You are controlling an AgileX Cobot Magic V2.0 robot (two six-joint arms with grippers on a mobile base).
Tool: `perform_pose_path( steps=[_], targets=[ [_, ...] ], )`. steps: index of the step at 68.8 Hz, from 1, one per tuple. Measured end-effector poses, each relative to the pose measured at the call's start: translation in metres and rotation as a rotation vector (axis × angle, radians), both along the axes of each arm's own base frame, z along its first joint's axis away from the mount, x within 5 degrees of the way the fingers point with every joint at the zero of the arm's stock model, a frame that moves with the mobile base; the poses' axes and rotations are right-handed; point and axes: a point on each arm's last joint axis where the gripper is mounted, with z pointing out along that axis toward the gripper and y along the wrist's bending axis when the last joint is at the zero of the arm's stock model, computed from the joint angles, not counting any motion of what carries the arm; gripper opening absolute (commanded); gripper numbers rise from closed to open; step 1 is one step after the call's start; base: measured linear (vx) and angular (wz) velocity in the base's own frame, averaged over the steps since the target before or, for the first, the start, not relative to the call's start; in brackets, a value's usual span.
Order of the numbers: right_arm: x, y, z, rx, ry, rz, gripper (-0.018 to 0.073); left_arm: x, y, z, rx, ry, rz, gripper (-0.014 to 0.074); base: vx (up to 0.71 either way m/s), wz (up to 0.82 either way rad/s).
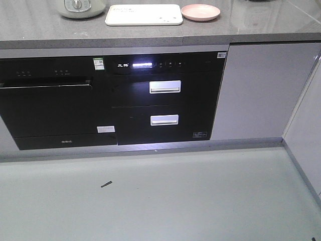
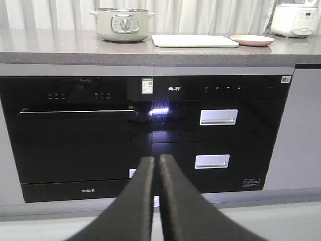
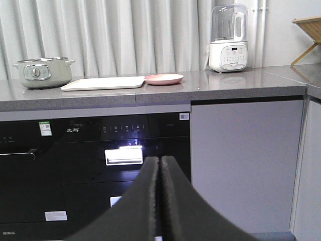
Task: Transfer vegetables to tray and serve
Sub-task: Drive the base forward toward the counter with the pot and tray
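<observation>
counter [image 1: 261, 27]: grey stone-look top running across the far side, above the black appliances.
cooking pot [image 2: 123, 24]: pale green, with a dial on the front and two side handles. It stands at the left of the counter, near the tray's left end.
tray [image 1: 143, 15]: cream-white and rectangular with rounded corners. It lies flat on the counter between the cooking pot and the pink plate, with faint dark marks near its left back corner.
pink plate [image 1: 200, 12]: round, flat on the counter just beside the tray's right end. Whether the two touch cannot be told.
blender [image 3: 228, 40]: white base with buttons and a clear jug on top, standing well right of the pink plate.
wooden rack [image 3: 308, 30]: only a part shows, at the far right.
black appliance [image 2: 75, 140]: glass front with a long horizontal handle, under the counter at the left.
drawer unit [image 1: 142, 65]: black with a lit display on top and two silver handles, one above the other.
cabinet door [image 1: 251, 90]: pale grey, to the right of the drawer unit.
floor [image 1: 175, 201]: grey, with a small dark scrap [image 1: 106, 184] lying on it.
left claw [image 2: 156, 159]: clenched on nothing, low before the appliances and well apart from the tray.
right claw [image 3: 159, 159]: clenched on nothing, low before the drawer unit.
</observation>
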Motion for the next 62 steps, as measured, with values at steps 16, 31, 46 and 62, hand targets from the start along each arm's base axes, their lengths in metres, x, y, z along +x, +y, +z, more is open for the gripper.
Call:
perform_pose_path(
  steps=[16,31,46,62],
  targets=[
    [0.0000,0.0000,0.0000,0.000,0.000,0.000,-0.0003,0.0000,0.0000,0.0000,0.000,0.000,0.000,-0.0006,0.07,-0.05],
    [0.0000,0.0000,0.0000,0.000,0.000,0.000,-0.0003,0.0000,0.0000,0.0000,0.000,0.000,0.000,-0.0006,0.07,-0.04],
    [0.0000,0.0000,0.0000,0.000,0.000,0.000,-0.0003,0.0000,0.0000,0.0000,0.000,0.000,0.000,-0.0006,0.08,-0.01],
    [0.0000,0.0000,0.0000,0.000,0.000,0.000,-0.0003,0.0000,0.0000,0.0000,0.000,0.000,0.000,-0.0006,0.09,-0.01]
  ],
)
